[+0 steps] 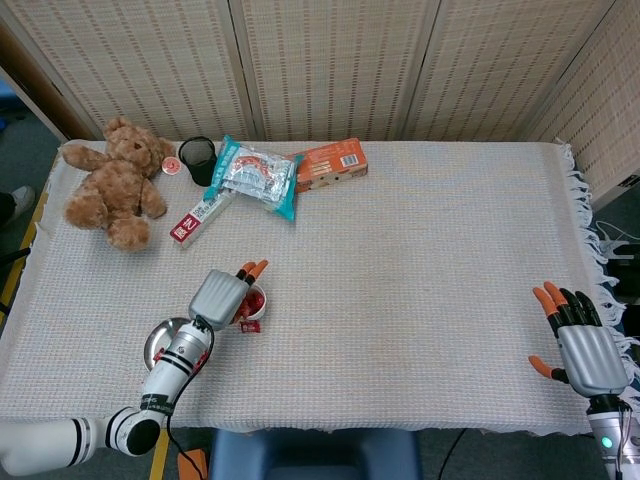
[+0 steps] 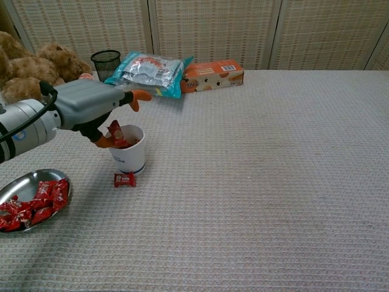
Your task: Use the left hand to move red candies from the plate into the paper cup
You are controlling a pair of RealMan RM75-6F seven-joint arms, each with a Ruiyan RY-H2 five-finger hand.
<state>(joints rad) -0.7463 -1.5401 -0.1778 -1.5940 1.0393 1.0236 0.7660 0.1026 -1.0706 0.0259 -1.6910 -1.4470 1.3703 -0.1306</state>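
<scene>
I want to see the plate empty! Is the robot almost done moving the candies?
Not yet. The paper cup already has red candies in it, and the left hand is open just above it. Left: a pile on the plate, and one stray candy on the cloth beside the cup.

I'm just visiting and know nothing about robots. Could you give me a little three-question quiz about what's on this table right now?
1. True or false: one red candy lies on the cloth beside the paper cup.
2. Which robot hand is over the cup: left or right?
3. Where are most candies? A) plate B) orange box C) black mesh cup

Key: 1 true; 2 left; 3 A
</scene>
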